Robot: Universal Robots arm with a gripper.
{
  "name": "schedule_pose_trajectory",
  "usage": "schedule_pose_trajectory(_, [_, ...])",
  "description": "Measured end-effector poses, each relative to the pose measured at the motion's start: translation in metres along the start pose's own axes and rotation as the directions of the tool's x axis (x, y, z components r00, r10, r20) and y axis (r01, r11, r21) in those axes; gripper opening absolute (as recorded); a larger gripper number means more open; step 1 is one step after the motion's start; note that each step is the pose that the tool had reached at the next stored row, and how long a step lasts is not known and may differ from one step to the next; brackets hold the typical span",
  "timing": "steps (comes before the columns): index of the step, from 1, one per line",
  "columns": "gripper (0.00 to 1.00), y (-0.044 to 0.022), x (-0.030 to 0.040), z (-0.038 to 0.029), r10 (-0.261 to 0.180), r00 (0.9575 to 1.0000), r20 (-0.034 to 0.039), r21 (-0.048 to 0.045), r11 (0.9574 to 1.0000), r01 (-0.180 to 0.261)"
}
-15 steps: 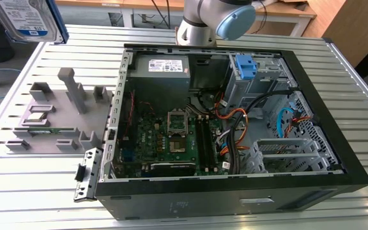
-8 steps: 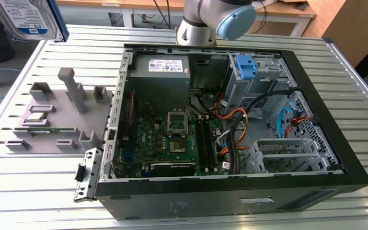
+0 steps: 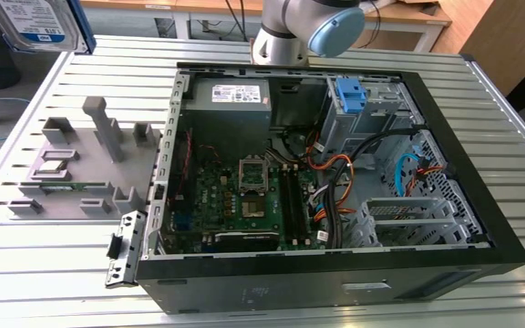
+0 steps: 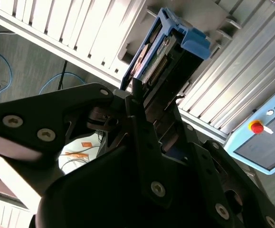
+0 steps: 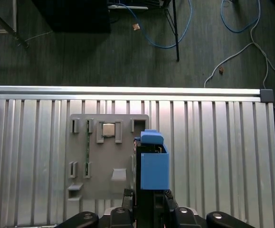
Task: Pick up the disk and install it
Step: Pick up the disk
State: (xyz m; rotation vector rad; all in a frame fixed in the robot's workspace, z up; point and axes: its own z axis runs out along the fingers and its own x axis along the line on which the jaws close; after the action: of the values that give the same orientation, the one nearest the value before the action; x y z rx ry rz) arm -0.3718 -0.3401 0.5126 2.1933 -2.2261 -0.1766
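1. One computer case (image 3: pixel 508 232) found lying on the slatted metal table (image 3: pixel 518 116), open side up.
2. Held inside: a green motherboard (image 3: pixel 244 198) on the case floor, a grey power-supply box (image 3: pixel 235 96) in a far corner, a blue bracket (image 3: pixel 349 96) seated in the drive cage, and orange and black cables (image 3: pixel 335 171) looped between board and cage.
3. Noted a second holder, a grey slotted fixture (image 3: pixel 71 167), on the table at the exterior view's left of the case; carried a small square silvery chip (image 5: pixel 109 129) in one pocket.
4. Found the disk (image 3: pixel 36 24) lifted off the table at the exterior view's top left corner, well apart from the case, label towards that camera.
5. Saw the disk (image 5: pixel 154 166) edge-on in the first wrist view, blue rail uppermost, hanging over the fixture's edge.
6. Found the gripper (image 5: pixel 148 198) pointing down at the table, jaws pinching the disk (image 4: pixel 158 61) from both sides.
7. Placed the arm (image 3: pixel 303 27) behind the case's far wall.
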Motion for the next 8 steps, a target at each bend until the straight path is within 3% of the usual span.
schedule_pose_trajectory(8, [0.35, -0.02, -0.0004, -0.0017, 0.0, 1.0, 0.0001, 0.0, 1.0, 0.0])
